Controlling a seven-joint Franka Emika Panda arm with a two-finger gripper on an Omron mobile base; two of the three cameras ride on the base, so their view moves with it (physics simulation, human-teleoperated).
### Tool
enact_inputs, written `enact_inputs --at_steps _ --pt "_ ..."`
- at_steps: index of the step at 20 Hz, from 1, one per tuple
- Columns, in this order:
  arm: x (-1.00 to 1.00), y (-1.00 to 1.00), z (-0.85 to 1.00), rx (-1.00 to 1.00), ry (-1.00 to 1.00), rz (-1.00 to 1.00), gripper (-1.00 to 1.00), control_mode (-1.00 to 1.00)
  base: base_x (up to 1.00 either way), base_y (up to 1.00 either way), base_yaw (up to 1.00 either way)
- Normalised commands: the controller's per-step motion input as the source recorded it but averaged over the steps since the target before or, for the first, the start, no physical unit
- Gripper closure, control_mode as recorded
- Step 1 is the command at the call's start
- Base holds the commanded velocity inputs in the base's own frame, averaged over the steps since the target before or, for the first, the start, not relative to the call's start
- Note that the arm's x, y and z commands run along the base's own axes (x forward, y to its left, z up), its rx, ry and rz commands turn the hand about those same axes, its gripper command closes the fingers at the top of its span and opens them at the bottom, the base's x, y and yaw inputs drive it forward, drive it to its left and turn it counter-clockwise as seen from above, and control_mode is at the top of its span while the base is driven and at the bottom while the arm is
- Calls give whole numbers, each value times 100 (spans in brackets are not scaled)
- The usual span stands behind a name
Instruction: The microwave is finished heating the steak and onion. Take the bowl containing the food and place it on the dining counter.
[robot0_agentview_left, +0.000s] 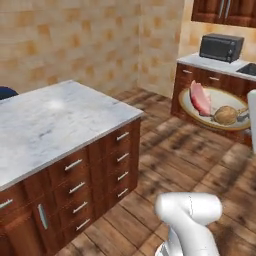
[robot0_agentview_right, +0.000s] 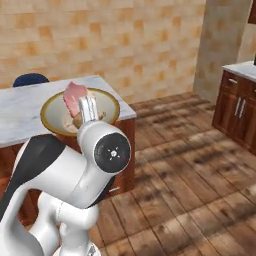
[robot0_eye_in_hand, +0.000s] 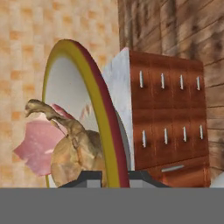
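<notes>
Here the gripper sits at the bottom centre of the hand view, clamped on the rim of the bowl, which passes edge-on between the two dark tips. The bowl is thus held aloft, out of the microwave, which is seen closed on the far worktop in the upper right of the left base view.

The steak and the onion lie inside the bowl; in the hand view the onion rests low against the rim near the tips, with the steak beside it. In the left base view the bowl appears at centre right, in front of the far cabinets. In the right base view it is seen at upper left, above the arm and in front of the bench. It is not yet over the marble top.

The bowl is judged stiff and fairly light, but shallow and plate-like, so little wall is offered to keep the food in. The onion, being round, is likely to roll if the bowl is tipped; the steak, flat and soft, should slide less readily. A hold on the rim at one side leaves the load off-centre, so a level attitude and slow motion would be called for until the bowl is set on the bench.
</notes>
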Motion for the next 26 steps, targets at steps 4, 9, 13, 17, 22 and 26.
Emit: enact_inputs --at_steps 4,9,13,17,22,26 --pt "0 0 0 0 0 0 100 100 100 -61 52" --pt "0 0 0 0 0 0 100 100 100 -96 37" --pt "0 0 0 0 0 0 100 100 100 -35 67" --pt "0 0 0 0 0 0 100 100 100 -22 72" --pt "0 0 0 0 0 0 100 100 96 -47 35" --pt "100 5 -60 -7 12 10 100 -100 0 0 0"
